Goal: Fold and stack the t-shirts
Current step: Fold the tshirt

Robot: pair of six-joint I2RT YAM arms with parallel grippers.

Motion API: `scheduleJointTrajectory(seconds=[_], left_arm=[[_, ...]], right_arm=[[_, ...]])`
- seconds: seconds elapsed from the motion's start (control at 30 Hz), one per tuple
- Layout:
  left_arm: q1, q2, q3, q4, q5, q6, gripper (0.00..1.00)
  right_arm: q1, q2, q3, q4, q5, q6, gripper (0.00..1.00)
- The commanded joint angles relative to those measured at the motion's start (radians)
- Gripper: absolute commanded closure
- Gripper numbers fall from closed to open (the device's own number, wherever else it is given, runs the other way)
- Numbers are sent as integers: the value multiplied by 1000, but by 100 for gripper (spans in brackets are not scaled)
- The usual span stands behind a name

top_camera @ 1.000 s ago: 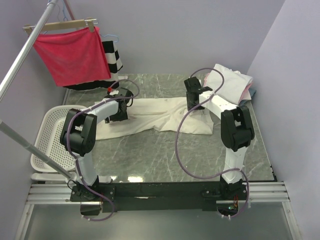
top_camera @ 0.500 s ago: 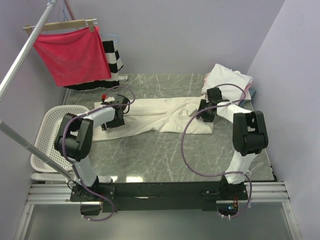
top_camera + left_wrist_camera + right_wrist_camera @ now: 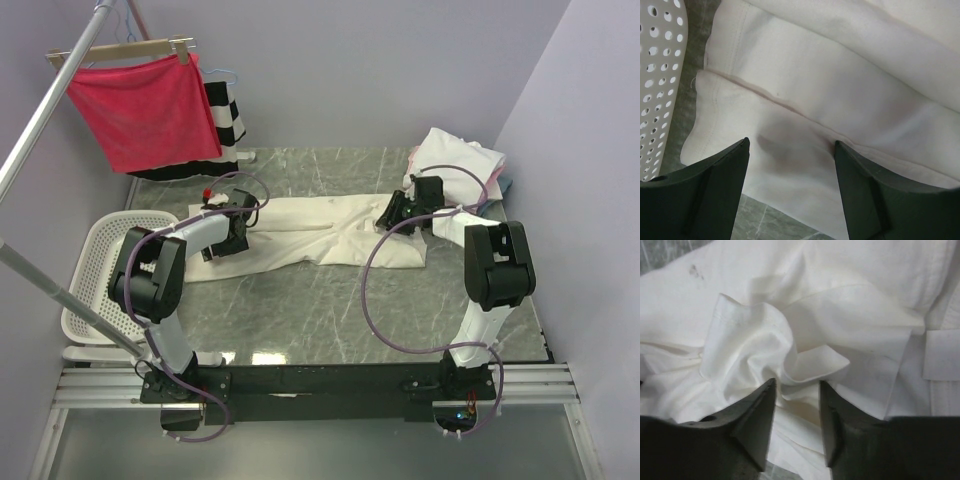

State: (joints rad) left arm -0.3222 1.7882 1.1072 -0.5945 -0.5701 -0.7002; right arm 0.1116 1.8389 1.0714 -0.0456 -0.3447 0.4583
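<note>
A cream t-shirt (image 3: 320,235) lies spread lengthwise across the middle of the marble table. My left gripper (image 3: 232,236) is low over its left end. In the left wrist view the gripper (image 3: 791,150) is open, with flat cream cloth (image 3: 830,90) under the gap and nothing held. My right gripper (image 3: 396,212) is at the shirt's right part. In the right wrist view the gripper (image 3: 796,387) stands partly open astride a bunched fold of the shirt (image 3: 755,340), and the cloth is not visibly pinched. A pile of cream shirts (image 3: 455,160) with pink and blue edges lies at the back right.
A white perforated basket (image 3: 95,270) stands at the table's left edge and also shows in the left wrist view (image 3: 660,75). A red cloth (image 3: 145,105) and a striped garment (image 3: 228,115) hang from a rack at the back left. Its metal pole (image 3: 40,120) slants over the left side.
My right gripper moved a little further right over the shirt's right part, then edged left, bunching cloth. My left gripper shifted slightly along the shirt's left end.
</note>
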Motion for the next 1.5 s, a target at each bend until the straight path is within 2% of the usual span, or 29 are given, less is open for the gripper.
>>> scheduleJointTrajectory(seconds=[0.0,0.03,0.07,0.13,0.17,0.3,0.5,0.53,0.6,0.73,0.8,0.87,0.93,1.1,1.2,1.23,1.47], left_arm=[[11,0,-6,-36,-7,5,26],[11,-1,-7,-36,-8,5,26],[11,-1,-9,-36,-7,7,26],[11,0,-9,-36,-10,7,26],[11,2,-7,-37,-13,7,26],[11,4,-3,-54,-33,10,26],[11,-10,-1,-77,-77,5,26],[11,-12,-3,-79,-77,5,26],[11,-13,-4,-77,-77,4,26],[11,-7,2,-77,-74,5,26],[11,-13,3,-85,-82,1,26],[11,-23,3,-96,-93,-7,25],[9,-39,6,-103,-88,-12,25],[8,-105,26,-140,-80,-15,24],[8,-154,19,-146,-89,-16,20],[8,-161,17,-149,-94,-19,15],[12,-135,-27,-153,-112,-70,12]], right_arm=[[0,5,1,87,-33,0,62],[-1,-3,-11,95,-24,-3,68],[0,-12,-17,102,-11,-4,83],[-1,-53,-27,93,42,-15,96],[-1,-72,-27,87,71,-27,99],[0,-164,-1,-2,212,-82,100],[16,-146,114,-103,372,-188,100],[19,-130,152,-118,384,-191,90],[25,-72,195,-157,392,-195,83],[43,-4,272,-178,412,-181,60],[62,-9,277,-198,449,-182,56],[69,-42,256,-211,457,-188,54],[69,-72,213,-229,388,-182,54],[74,-177,84,-316,395,-162,52],[74,-236,35,-356,388,-156,52],[74,-247,9,-364,386,-153,51],[73,-260,-33,-408,443,-129,50]])
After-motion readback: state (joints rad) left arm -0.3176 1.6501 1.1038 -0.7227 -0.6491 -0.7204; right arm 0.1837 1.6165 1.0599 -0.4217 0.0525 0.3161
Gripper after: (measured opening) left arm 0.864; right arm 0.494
